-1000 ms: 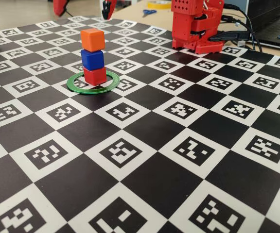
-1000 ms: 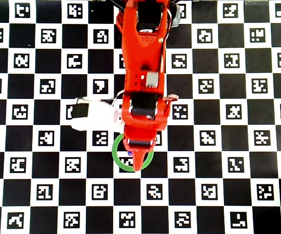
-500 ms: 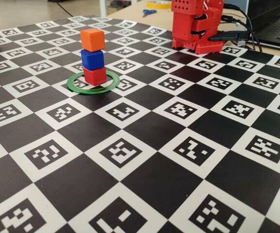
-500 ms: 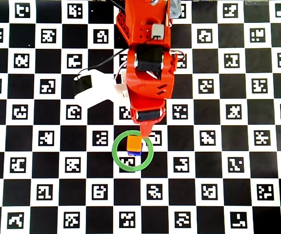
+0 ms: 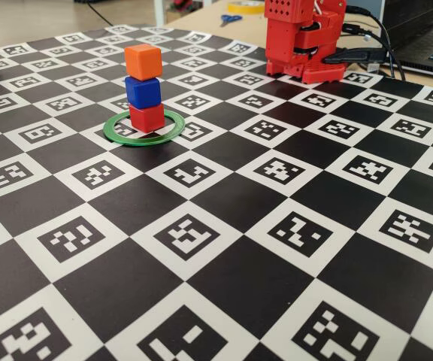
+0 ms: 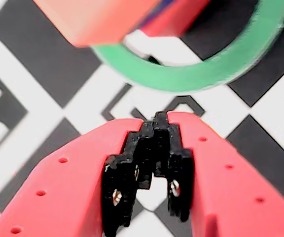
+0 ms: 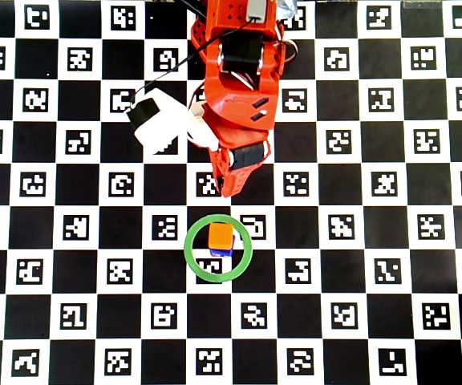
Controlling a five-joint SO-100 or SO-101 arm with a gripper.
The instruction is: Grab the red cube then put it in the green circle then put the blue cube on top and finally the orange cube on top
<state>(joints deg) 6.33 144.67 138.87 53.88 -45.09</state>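
On the checkered board [image 5: 224, 293] of black squares and printed marker squares, the three cubes stood as one tower inside the green circle [image 5: 143, 126]. In the fixed view the red cube [image 5: 146, 117] sat at the bottom, on the board within the ring; the blue cube [image 5: 142, 92] rested on it, and the orange cube [image 5: 143, 60] rested on the blue one. All three were small and matte with rounded edges, alike in size, and slightly twisted against one another, yet the stack stood upright. From overhead the orange cube [image 7: 220, 233] covered nearly everything beneath it, leaving only a sliver of the blue cube [image 7: 221, 251] at its lower edge, and the green circle [image 7: 218, 248] lay flat around them, thin and open in the middle.

The gripper [image 7: 231, 189] hung above the board, apart from the ring and higher in the overhead picture, touching none of the cubes. In the wrist view the gripper [image 6: 157, 121] had its red fingers [image 6: 78, 187] pressed together at the toothed black pads, holding nothing, with the green circle [image 6: 201, 74] and a blurred orange cube [image 6: 95, 19] beyond its tip.

The arm's red base [image 5: 303, 41] stood at the far edge of the board in the fixed view, with black cables [image 5: 367, 54] beside it and blue-handled scissors [image 5: 230, 19] on the table behind. A white camera mount [image 7: 163, 122] jutted to the left of the arm in the overhead picture. Nothing stood between gripper and tower.
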